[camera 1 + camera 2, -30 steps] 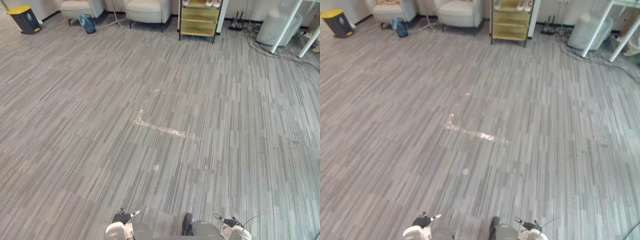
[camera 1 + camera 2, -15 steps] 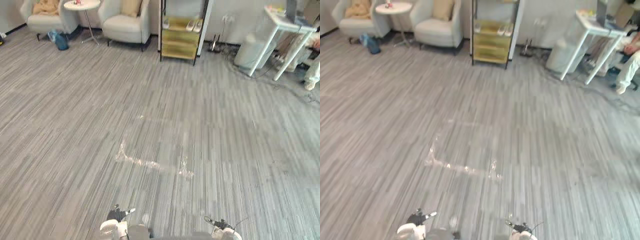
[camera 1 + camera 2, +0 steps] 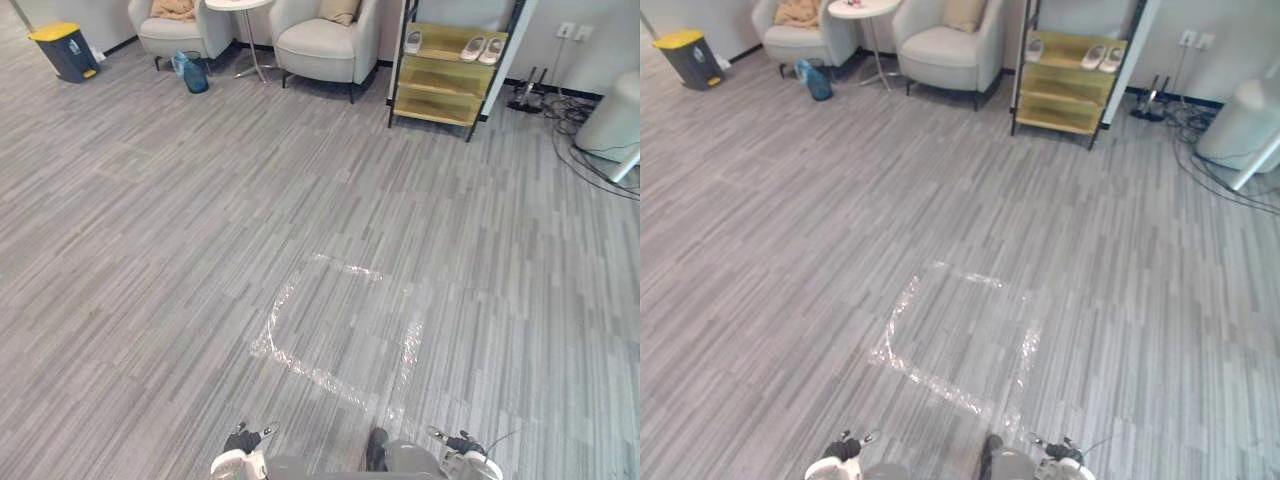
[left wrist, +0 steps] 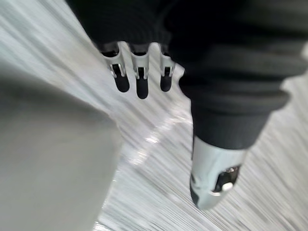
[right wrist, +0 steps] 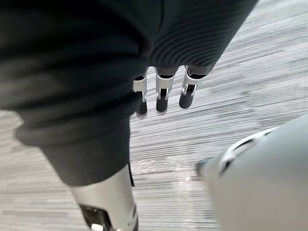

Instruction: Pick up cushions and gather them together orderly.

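Cushions: two, both at the far end of the room. One leans against the back of the left armchair, behind a crumpled tan cloth, and a beige one leans against the back of the right armchair. They sit apart because each belongs to its own chair, with a small round table between the two.
Left hand: fingers straight and hanging down over the floor, thumb apart, nothing in it.
Right hand: the same, relaxed, spread and empty. Both hang low at the robot's sides, a carrying-nothing posture that suits walking, not reaching.
Floor: grey striped carpet, a wide bare stretch lying between the robot and the chairs.
Tape: shiny strips marking a rough square on the floor just ahead of the robot. Whether it marks a gathering spot I cannot tell.
Other things: yellow-lidded bin by the far wall, blue bottle on the floor beside the left armchair, open shelf with shoes on top.
Stage: judged as the approach. No cushion is within reach yet, so crossing to the chairs comes first.
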Motion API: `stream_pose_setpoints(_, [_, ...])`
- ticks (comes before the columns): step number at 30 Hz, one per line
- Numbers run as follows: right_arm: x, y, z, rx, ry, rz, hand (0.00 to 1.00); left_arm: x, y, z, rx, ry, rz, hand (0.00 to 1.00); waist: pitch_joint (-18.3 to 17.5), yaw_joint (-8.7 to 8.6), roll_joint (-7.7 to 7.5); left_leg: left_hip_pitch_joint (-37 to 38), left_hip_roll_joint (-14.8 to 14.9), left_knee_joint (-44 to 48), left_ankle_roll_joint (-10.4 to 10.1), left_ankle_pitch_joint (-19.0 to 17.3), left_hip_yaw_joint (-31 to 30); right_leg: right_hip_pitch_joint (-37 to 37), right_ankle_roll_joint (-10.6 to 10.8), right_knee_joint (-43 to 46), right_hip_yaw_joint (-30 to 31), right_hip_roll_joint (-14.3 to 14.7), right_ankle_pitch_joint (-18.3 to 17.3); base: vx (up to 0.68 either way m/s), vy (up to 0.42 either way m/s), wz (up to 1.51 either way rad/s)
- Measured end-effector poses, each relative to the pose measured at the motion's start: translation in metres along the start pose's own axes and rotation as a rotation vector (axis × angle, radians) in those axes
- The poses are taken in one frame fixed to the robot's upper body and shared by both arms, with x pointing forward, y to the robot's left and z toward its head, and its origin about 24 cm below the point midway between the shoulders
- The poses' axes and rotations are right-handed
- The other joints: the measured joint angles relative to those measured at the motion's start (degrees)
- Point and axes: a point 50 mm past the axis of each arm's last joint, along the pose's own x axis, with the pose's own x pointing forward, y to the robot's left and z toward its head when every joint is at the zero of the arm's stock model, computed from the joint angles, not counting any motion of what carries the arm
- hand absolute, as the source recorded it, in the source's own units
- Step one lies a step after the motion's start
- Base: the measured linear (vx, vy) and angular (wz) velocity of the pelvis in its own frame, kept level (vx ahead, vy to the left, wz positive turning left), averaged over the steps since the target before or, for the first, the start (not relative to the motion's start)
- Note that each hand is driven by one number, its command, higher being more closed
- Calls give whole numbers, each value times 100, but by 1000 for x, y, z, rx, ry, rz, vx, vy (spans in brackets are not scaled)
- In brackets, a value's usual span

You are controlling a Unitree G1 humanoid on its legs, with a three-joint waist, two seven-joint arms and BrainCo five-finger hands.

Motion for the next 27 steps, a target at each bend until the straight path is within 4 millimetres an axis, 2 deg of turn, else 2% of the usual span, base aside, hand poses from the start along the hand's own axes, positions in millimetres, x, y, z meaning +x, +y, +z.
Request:
stream_pose_setpoints(2, [0, 2, 0, 20, 3, 6, 0, 1, -1, 4, 17, -18, -9, 0, -2, 59, -47, -238, -176, -981, -10, 6, 135, 255, 86, -284, 7, -62, -24, 412, -53, -12])
stream_pose_setpoints(3, [1, -1, 1, 45, 7, -6, 0, 1, -4, 6, 23, -23, -18, 0, -34, 74, -30, -360, -473, -2600, -89, 408, 30, 502, 249, -533, 5, -123, -96, 473, 8, -2])
stream_pose_setpoints(4, [1, -4, -1, 46, 11, -14, 0, 1, -5, 5, 20, -20, -18, 0, -39, 110, -6, -397, -584, -3115, -82, 853, -117, 629, 340, -607, 21, -135, -158, 588, 75, -14])
stream_pose_setpoints(5, [1, -9, -3, 49, 18, -26, 0, 0, -6, 3, 17, -15, -21, 0, -75, 170, -36, -316, -752, -3286, 13, 1469, -308, 784, 514, -670, 101, -189, -267, 533, 139, -10])
stream_pose_setpoints(6, [0, -4, -6, 53, 27, -16, 0, 2, -3, 7, 33, -23, -15, 0, -176, 153, -136, -281, -917, -3295, 254, 1353, -270, 836, 620, -608, 152, -365, -339, 681, 160, -10])
stream_pose_setpoints(9, [-1, 0, -7, 53, 28, -4, 0, 3, -2, 7, 52, -9, -14, 0, -179, 165, -220, -18, -958, -3191, 466, 1138, -9, 537, 658, 383, 467, -575, -352, 562, 133, -27])
stream_pose_setpoints(10, [-1, 2, -7, 52, 26, 3, 0, 3, -2, 5, 69, 1, -21, 0, -187, 162, -215, 286, -959, -3230, 528, 981, 44, 154, 901, 1535, 562, -667, -205, 433, 122, -34])
stream_pose_setpoints(11, [-2, 3, -9, 50, 32, 10, 0, 3, -3, 4, 87, 6, -29, 0, -171, 149, -208, 615, -949, -3343, 520, 819, 65, -298, 1210, 2772, 658, -792, 88, 426, 115, -27])
stream_pose_setpoints(12, [-2, 4, -10, 48, 34, 14, 0, 3, -3, 4, 90, 8, -29, 0, -161, 139, -211, 762, -959, -3391, 508, 746, 67, -483, 1243, 3210, 663, -856, 196, 413, 86, -18])
stream_pose_setpoints(13, [-2, 6, -8, 35, 20, 22, 0, 3, -2, 3, 90, 14, -25, 0, -149, 121, -227, 1191, -977, -3471, 477, 573, 107, -924, 1158, 4304, 585, -1039, 64, 380, 56, -14])
stream_pose_setpoints(14, [-3, 6, -6, 25, 8, 24, 0, 3, -3, 0, 89, 23, -27, 0, -104, 108, -151, 1519, -944, -3585, 476, 524, 125, -1131, 1054, 4527, 400, -1104, -137, 423, 37, -11])
stream_pose_setpoints(15, [-3, 5, -4, 22, 0, 24, 0, 2, -3, -2, 89, 32, -27, 0, -97, 77, -138, 1885, -903, -3809, 476, 524, 127, -1247, 949, 4323, 93, -1146, -330, 361, 7, 2])
stream_pose_setpoints(17, [-2, 6, -3, 5, -5, 26, 0, 2, -2, -2, 90, 33, -26, 0, -101, 23, -144, 2138, -839, -4036, 470, 521, 98, -1413, 784, 3545, -375, -1127, -431, 269, -28, 21])
stream_pose_setpoints(19, [-1, 6, 0, 13, -9, 21, 0, 2, -2, -3, 89, 35, -26, 0, -92, -38, -140, 2268, -780, -4224, 339, 425, -43, -1630, 694, 2062, -574, -948, -181, 314, -111, 39])
stream_pose_setpoints(20, [-1, 5, -4, 12, 9, 18, 0, 2, 3, -6, 95, 44, -15, 0, -114, -46, -213, 2283, -847, -4240, 245, 359, -141, -1657, 652, 1232, -420, -791, 336, 276, -131, 37])
stream_pose_setpoints(21, [-1, 4, -7, 10, 23, 16, 0, 2, 7, -8, 100, 49, -6, 0, -137, -47, -281, 2295, -910, -4232, 201, 323, -240, -1675, 560, 984, -312, -759, 707, 287, -179, 43])
stream_pose_setpoints(22, [-1, 2, -13, 8, 45, 9, 0, 2, 13, -7, 94, 48, 9, 0, -151, -73, -409, 2364, -1014, -4194, 122, 196, -396, -1646, 222, 897, -198, -750, 819, 356, -216, 26])
stream_pose_setpoints(23, [1, -7, -8, 9, 43, -15, 0, 1, 7, -11, 78, 58, 2, 0, -125, -33, -118, 2434, -781, -3981, 61, 92, -502, -1487, 239, 966, -295, -599, 692, 397, -250, 33])
stream_pose_setpoints(25, [1, -11, -11, 15, 46, -25, 0, 0, 4, -11, 61, 54, -1, 0, -128, -71, -59, 1967, -671, -2842, -18, 47, -601, -1269, 244, 745, -362, -564, 499, 291, -211, 20])
stream_pose_setpoints(26, [0, -14, -10, 11, 40, -33, 0, 0, 0, -8, 35, 41, -4, 0, -171, -67, 48, 1335, -461, -1568, -92, 60, -655, -1157, 253, 609, -427, -458, 383, 280, -205, 5])
stream_pose_setpoints(27, [1, -16, -5, 11, 23, -38, 0, -1, -4, -8, 19, 37, -12, 0, -153, -19, 152, 870, -225, -564, -217, 156, -649, -975, 160, 493, -443, -292, 318, 281, -162, -7])
